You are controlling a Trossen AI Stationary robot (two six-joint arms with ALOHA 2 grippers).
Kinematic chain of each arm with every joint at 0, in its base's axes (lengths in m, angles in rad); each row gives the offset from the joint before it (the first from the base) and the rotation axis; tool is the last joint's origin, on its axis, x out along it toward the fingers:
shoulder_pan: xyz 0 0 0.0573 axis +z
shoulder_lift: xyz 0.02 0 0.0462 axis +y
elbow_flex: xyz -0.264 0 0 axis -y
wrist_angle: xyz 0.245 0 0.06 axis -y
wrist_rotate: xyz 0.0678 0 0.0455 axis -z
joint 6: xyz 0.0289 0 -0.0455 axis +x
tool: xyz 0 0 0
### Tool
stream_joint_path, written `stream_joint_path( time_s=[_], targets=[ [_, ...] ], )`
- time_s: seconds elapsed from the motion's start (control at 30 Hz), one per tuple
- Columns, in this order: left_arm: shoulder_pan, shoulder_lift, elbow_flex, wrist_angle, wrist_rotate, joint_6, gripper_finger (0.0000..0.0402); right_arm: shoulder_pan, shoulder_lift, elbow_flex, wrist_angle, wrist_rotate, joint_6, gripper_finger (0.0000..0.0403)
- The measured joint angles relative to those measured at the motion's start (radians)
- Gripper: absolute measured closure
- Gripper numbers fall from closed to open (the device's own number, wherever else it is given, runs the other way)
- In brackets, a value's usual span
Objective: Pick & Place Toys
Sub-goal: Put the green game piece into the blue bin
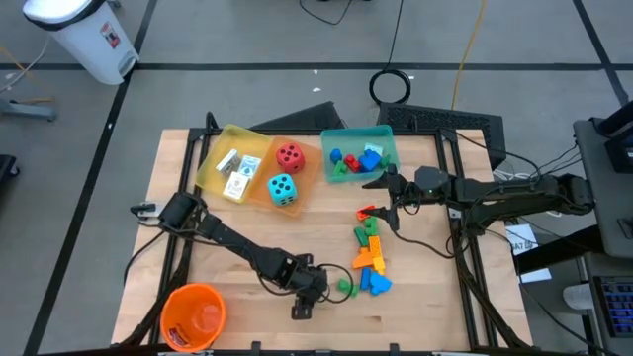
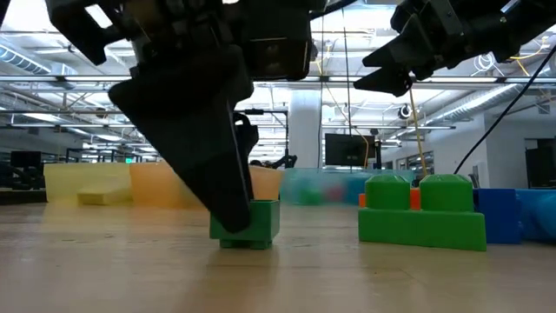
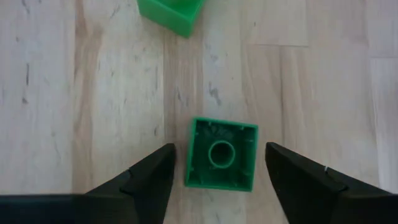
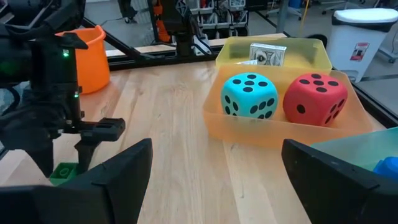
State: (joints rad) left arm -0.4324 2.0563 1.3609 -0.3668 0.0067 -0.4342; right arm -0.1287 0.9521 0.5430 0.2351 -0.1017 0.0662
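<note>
My left tool is spread wide and down at the table, its two fingers standing on either side of a small green brick. The brick lies hollow side up between them, with a gap to each finger, so I am gripping nothing. In the low view one finger stands in front of that brick. A second green brick lies just beyond it.

My right tool is also released and empty, hanging above the table near the teal tray. The remaining loose bricks lie in a row below it. The cyan die and red die sit side by side in the orange tray.
</note>
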Motion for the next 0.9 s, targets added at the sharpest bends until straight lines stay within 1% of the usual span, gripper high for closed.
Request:
stream_joint_path(
  time_s=[0.1, 0.27, 0.37, 0.4, 0.57, 0.67, 0.73, 0.77, 0.83, 0.9],
  targets=[
    [0.004, 0.000, 0.000, 0.007, -0.004, 0.040, 0.0189, 0.000, 0.000, 0.000, 0.000, 0.000, 0.000, 0.0078],
    [0.019, 0.000, 0.000, 0.021, -0.007, 0.079, 0.0267, 0.000, 0.000, 0.000, 0.000, 0.000, 0.001, 0.0078],
    [0.028, -0.004, 0.000, 0.015, -0.015, 0.102, 0.0269, 0.000, 0.000, 0.000, 0.000, 0.000, 0.001, 0.0078],
    [0.030, -0.008, 0.000, 0.004, -0.033, 0.113, 0.0269, 0.000, 0.000, 0.000, 0.000, 0.000, 0.001, 0.0078],
    [0.051, -0.076, -0.001, -0.051, -0.189, 0.183, 0.0269, 0.000, 0.000, 0.000, 0.000, -0.001, 0.001, 0.0078],
    [0.085, -0.128, -0.001, -0.023, -0.262, 0.217, 0.0269, 0.000, 0.000, 0.000, 0.000, -0.004, -0.002, 0.0078],
    [0.109, -0.154, -0.001, 0.046, -0.270, 0.247, 0.0269, 0.000, 0.000, 0.000, -0.002, -0.017, -0.002, 0.0078],
    [0.122, -0.159, -0.003, 0.096, -0.264, 0.261, 0.0269, 0.000, 0.000, 0.000, -0.008, -0.042, -0.004, 0.0078],
    [0.152, -0.158, -0.018, 0.216, -0.209, 0.285, 0.0269, 0.009, 0.000, 0.000, -0.023, -0.095, -0.023, 0.0078],
    [0.183, -0.154, -0.046, 0.327, -0.156, 0.282, 0.0269, 0.039, 0.000, 0.000, -0.051, -0.108, -0.062, 0.0078]
  ],
)
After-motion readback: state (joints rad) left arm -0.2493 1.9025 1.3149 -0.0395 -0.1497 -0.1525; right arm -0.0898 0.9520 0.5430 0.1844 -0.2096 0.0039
